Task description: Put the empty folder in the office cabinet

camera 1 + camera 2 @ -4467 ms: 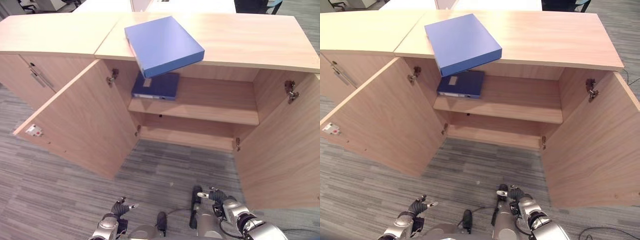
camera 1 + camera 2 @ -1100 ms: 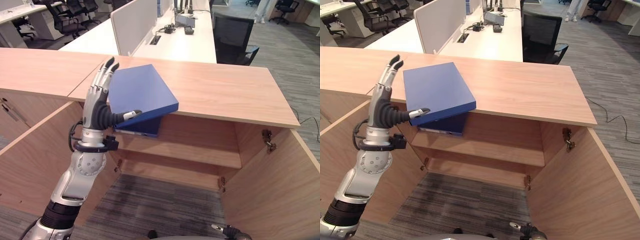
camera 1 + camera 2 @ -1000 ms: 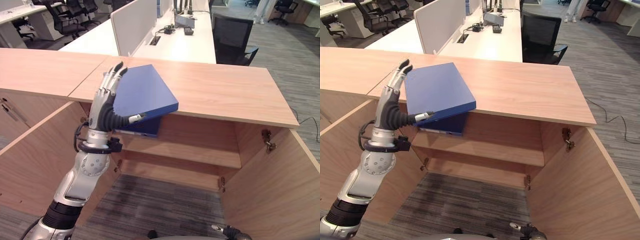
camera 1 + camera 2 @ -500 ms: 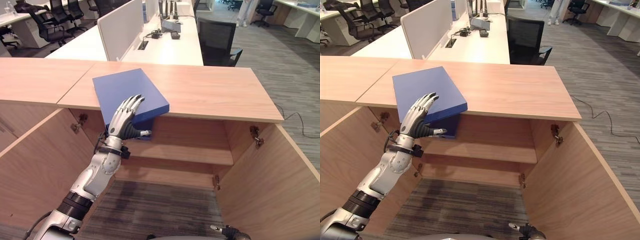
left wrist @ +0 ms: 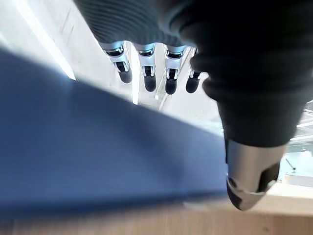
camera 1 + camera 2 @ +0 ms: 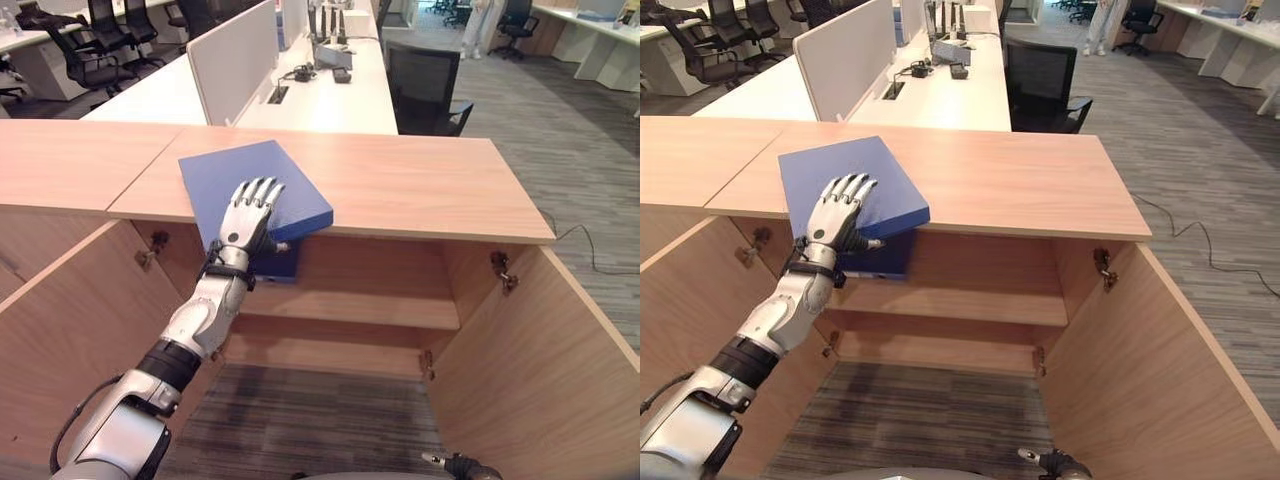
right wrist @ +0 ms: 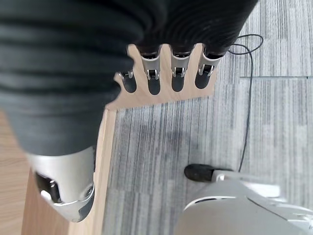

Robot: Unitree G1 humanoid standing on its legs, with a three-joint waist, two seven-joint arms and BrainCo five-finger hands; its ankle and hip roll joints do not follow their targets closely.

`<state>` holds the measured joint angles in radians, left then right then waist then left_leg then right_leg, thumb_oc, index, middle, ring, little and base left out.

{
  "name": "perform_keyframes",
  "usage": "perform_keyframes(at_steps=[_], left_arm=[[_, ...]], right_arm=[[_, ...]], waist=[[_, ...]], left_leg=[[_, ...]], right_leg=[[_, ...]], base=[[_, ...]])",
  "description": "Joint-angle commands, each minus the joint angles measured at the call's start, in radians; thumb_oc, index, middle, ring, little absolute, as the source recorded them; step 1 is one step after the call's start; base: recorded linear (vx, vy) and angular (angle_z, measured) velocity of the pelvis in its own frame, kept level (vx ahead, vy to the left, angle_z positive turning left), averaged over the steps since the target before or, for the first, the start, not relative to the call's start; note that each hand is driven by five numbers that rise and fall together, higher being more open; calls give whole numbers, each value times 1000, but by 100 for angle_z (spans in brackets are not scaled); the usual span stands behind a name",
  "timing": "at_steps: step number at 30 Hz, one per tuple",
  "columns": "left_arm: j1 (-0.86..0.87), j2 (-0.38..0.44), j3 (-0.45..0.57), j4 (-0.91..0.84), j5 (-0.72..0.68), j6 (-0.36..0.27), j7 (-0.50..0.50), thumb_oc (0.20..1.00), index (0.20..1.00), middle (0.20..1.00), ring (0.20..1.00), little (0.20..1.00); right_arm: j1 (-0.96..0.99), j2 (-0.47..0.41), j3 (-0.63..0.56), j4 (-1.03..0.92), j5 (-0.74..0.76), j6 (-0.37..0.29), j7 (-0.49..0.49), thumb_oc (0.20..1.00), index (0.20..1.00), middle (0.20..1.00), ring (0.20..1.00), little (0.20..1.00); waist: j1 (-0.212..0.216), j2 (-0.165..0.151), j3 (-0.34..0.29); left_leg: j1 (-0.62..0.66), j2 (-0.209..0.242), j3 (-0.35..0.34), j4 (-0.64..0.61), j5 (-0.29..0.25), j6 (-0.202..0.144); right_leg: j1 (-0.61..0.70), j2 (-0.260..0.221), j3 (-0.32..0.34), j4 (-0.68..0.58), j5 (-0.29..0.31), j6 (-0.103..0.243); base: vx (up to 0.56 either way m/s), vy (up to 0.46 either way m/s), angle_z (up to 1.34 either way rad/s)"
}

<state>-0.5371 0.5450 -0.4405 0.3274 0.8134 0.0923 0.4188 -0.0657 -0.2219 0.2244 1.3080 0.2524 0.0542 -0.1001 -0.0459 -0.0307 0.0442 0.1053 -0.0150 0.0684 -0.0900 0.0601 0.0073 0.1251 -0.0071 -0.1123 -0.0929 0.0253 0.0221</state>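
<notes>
Your left robot hand point(image 6: 251, 208) is hovering, fingers straight, just above the blue folder point(image 6: 226, 180), which sits on top of the office cabinet point(image 6: 400, 185) overhanging its front edge, while your right robot hand point(image 7: 73, 188) hangs relaxed down by the carpet point(image 7: 195, 127).

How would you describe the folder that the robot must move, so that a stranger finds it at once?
Look at the wooden cabinet with open doors. On its top, at the left front corner, a blue folder lies flat, jutting over the edge, the left hand just above it. The other folder is darker and lies on the shelf below.
</notes>
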Motion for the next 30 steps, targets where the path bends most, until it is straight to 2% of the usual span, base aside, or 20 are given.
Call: perform_keyframes(at_steps=[1,5,25,30], left_arm=[[-179,-1,-18,94,54,36,53,1000,1000,1000,1000,1000],[-248,-12,-75,210,73,66,61,1000,1000,1000,1000,1000],[-198,-22,-69,315,42,98,31,1000,1000,1000,1000,1000],[-223,-21,-79,447,47,137,27,1000,1000,1000,1000,1000]], right_arm=[[-75,0,45,73,-30,-10,-13,1000,1000,1000,1000,1000],[-75,1,65,81,-27,-13,-9,1000,1000,1000,1000,1000],[-61,0,62,77,-29,-10,-2,1000,1000,1000,1000,1000],[-59,0,70,76,-34,-11,2,1000,1000,1000,1000,1000]], waist=[[7,-36,1],[-5,-30,-4],[-7,-30,-13],[-12,-27,-16]], left_leg=[[44,-7,7,3,-159,-3],[50,-8,17,3,-161,-4],[81,-7,33,3,-174,0],[86,-5,38,3,-174,-2]], right_leg=[[-17,-101,-5,6,22,127],[-16,-102,-2,6,24,129],[3,-99,4,6,14,128],[6,-96,7,6,13,128]], base=[[-4,1,-5],[-7,11,-7],[1,0,-1],[6,-6,-6]])
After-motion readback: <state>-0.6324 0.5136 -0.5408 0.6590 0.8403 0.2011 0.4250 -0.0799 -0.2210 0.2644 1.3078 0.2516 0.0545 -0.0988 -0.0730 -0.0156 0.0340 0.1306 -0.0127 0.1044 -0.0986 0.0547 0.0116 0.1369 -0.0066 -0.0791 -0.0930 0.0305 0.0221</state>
